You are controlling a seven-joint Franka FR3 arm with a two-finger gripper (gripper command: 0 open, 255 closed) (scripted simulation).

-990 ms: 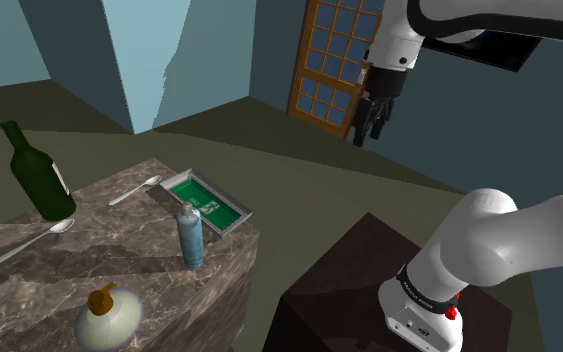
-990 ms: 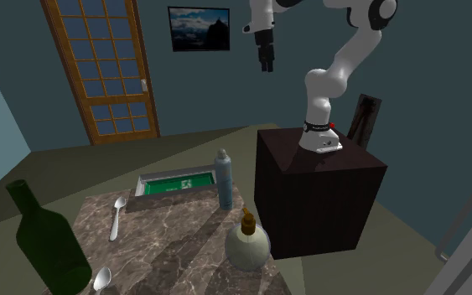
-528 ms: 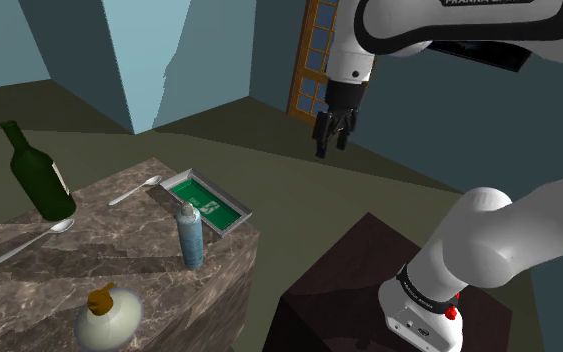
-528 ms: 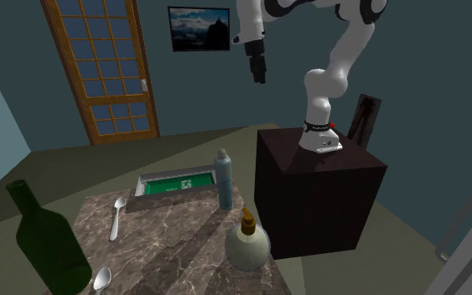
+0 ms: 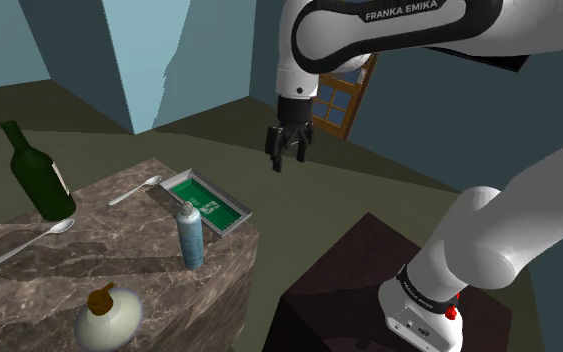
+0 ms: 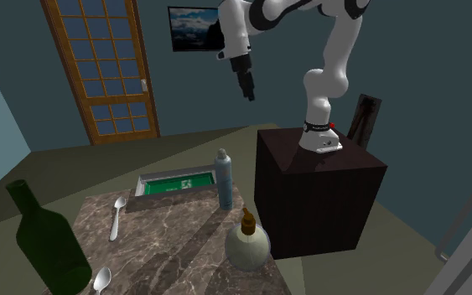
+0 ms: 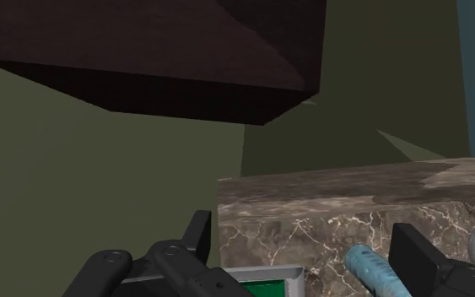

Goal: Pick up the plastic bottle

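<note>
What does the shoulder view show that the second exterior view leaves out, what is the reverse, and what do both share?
The shoulder view adds the lettering on the arm and the white label on the green bottle. The second exterior view adds a framed picture on the dark wall and a dark frame behind the stand. Both share the marble table, blue bottle, spoons, green tray, round flask, door and the open gripper, high up and apart from the blue bottle.

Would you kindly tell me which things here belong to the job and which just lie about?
Job: slim blue-grey bottle; all-black gripper, open.
Lying about: dark green wine bottle; two silver spoons; green tray; round pale flask with brown stopper.
</note>
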